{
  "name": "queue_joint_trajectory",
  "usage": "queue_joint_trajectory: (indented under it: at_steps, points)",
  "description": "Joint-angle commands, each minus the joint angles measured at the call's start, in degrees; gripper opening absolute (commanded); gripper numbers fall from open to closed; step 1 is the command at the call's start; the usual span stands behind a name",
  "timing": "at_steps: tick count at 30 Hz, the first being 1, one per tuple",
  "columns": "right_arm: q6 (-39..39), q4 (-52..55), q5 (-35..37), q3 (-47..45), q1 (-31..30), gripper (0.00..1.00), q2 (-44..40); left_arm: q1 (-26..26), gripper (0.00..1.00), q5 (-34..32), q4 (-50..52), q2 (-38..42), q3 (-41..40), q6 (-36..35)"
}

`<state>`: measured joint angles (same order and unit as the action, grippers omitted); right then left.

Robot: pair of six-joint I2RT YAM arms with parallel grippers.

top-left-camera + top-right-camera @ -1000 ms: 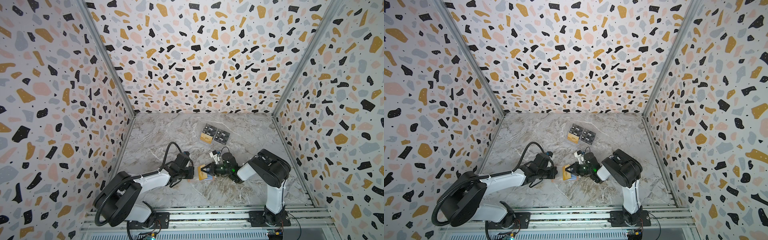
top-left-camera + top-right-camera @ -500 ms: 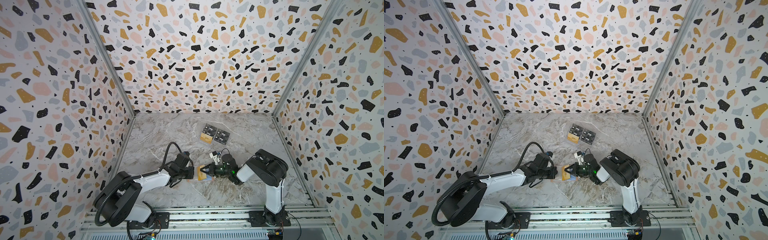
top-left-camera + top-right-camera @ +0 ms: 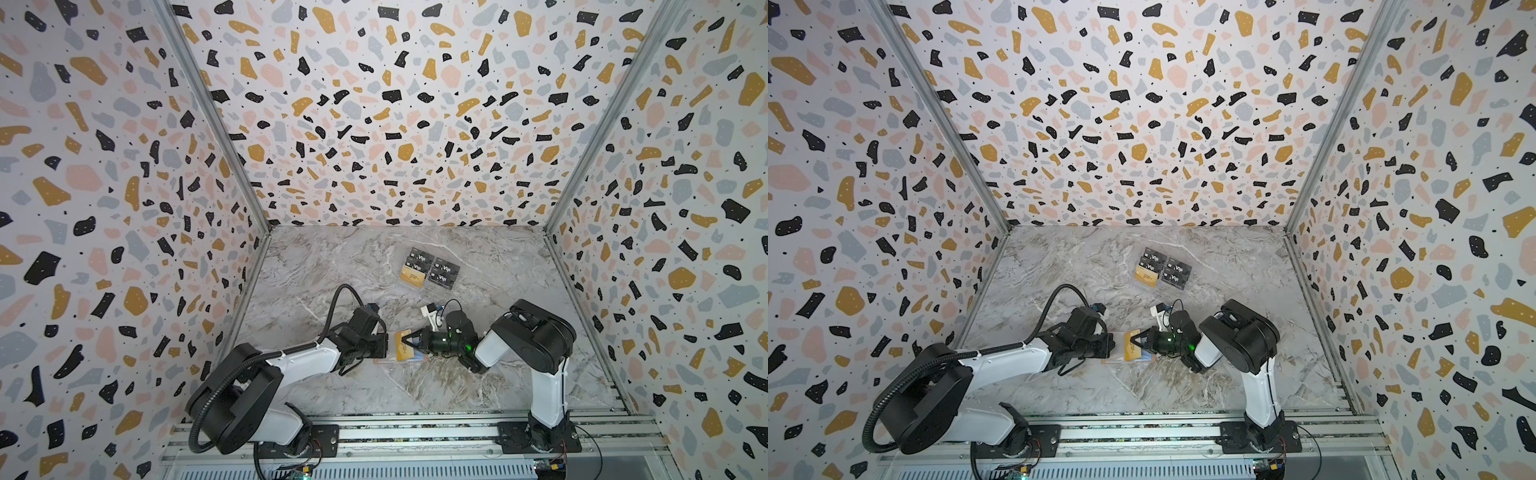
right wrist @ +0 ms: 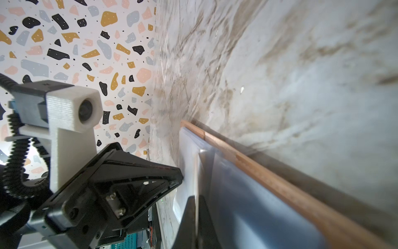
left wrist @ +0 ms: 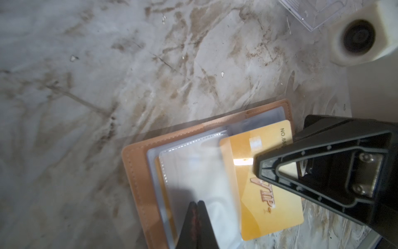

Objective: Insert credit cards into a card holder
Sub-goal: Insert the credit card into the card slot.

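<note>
1. Fingers [image 5: 206, 226] of the left gripper [image 5: 197, 203]: pressed together, pinching the edge of a clear sleeve [image 5: 193, 172] of the card holder [image 5: 137, 172].
2. Right gripper [image 4: 195, 198]: jaws clamped on a gold credit card [image 5: 269, 211], which shows edge-on in the right wrist view.
3. Card holder lies open and flat on the marble tabletop [image 3: 332, 257], near the front centre, between the two grippers.
4. Held card lies over the open holder. The raised sleeve overlaps the card's end on the left gripper's side. Cannot tell whether that end is inside the pocket.
5. Gold colour shows through a lower sleeve [image 5: 165, 204].
6. Acrylic stand [image 3: 430, 286] sits farther back, well apart from the holder. It carries black Vip cards [image 3: 444, 272] and one more gold card [image 3: 413, 275].
</note>
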<state>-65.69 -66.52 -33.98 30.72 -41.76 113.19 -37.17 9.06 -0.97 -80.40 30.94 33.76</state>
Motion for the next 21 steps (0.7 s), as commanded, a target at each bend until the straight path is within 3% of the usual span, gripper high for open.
queue_joint_trajectory:
  at_steps: [1, 21]
  points:
    - [1.0, -1.7, 0.8, -0.4, -0.3, 0.0, -1.6, -0.2, 0.0, 0.0, 1.4, 0.5, -0.8, -0.8]
    - [-0.7, -6.2, 0.6, 1.1, -1.7, 0.0, 1.7, -0.2, 0.0, 0.0, 1.9, 0.7, -0.5, -0.8]
